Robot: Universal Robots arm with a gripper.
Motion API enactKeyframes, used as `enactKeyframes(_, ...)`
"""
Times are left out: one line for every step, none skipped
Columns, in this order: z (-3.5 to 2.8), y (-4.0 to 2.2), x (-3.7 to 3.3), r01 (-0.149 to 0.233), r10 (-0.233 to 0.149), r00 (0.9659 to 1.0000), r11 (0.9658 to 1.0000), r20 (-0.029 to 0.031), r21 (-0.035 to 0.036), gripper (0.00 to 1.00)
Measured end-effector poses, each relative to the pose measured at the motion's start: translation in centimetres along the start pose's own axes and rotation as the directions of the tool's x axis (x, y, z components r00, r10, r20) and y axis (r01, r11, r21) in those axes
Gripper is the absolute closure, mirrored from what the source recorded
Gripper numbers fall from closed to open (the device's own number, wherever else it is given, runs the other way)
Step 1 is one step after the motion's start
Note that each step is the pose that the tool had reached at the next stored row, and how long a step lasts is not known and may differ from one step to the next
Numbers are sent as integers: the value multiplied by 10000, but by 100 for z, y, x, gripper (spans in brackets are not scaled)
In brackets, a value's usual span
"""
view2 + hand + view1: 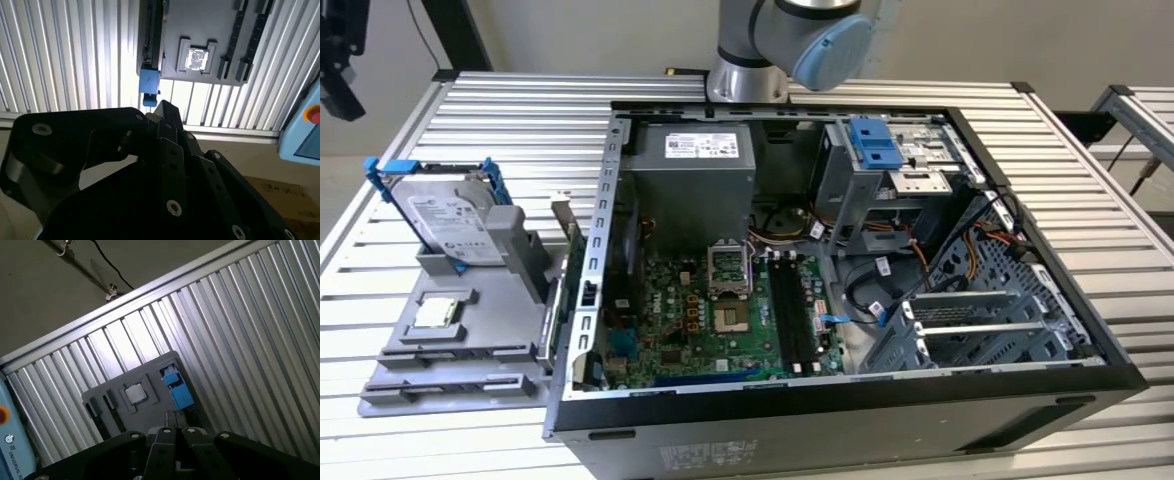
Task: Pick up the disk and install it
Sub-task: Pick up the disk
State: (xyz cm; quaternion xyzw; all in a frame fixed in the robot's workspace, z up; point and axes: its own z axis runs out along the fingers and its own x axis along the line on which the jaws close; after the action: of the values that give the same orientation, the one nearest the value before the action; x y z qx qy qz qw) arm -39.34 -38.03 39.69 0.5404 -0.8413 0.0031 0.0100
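Big ribbed aluminium table (pixel 480 110), and sitting on it an open PC case (pixel 854 395) with the board and drive cage exposed. The arm (pixel 807 35) rises at 12 o'clock behind the case. In the exterior view, at about 9 o'clock from the case, there's a grey fixture (pixel 467 345), and the disk (pixel 451 220) stands on edge in a slot at its 12 o'clock end, blue carrier around it, nothing touching it. Inside the case, 1 empty blue bracket (pixel 870 145) sits in the cage at roughly 1 o'clock. A small square chip (pixel 438 312) lies flat on the fixture, about 6 o'clock from the disk. In the second wrist view the gripper (pixel 162 107) hangs well above that fixture, with the carrier's blue showing just past its tip. It carries nothing, and it's clenched shut. So I'd call this the approach part of step 1, pickup not started. Grabbing the disk calls for coming down square over its top edge and pinching the flat faces without knocking it over in the slot.
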Motion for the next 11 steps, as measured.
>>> enactKeyframes(3, 0, 0, 173, -173, 9999, 9999, 1, 6, 100)
enactKeyframes(5, 0, 0, 360, -360, 9994, 9994, -1, 9, 100)
enactKeyframes(8, 0, 0, 538, -538, 9986, 9985, -2, 13, 100)
enactKeyframes(11, 0, 0, 723, -723, 9974, 9974, -3, 16, 100)
enactKeyframes(13, 0, 0, 908, -908, 9959, 9959, -4, 20, 100)
enactKeyframes(16, 0, 0, 1086, -1086, 9941, 9941, -5, 26, 100)
enactKeyframes(18, 0, 0, 1271, -1271, 9919, 9919, -6, 34, 100)
enactKeyframes(21, 0, 0, 1448, -1448, 9895, 9895, -5, 42, 100)
enactKeyframes(23, 0, 0, 1637, -1637, 9865, 9865, -5, 51, 100)
enactKeyframes(26, 0, 0, 1814, -1814, 9834, 9834, -5, 61, 100)
enactKeyframes(28, 0, 0, 1979, -1979, 9802, 9802, -5, 70, 100)
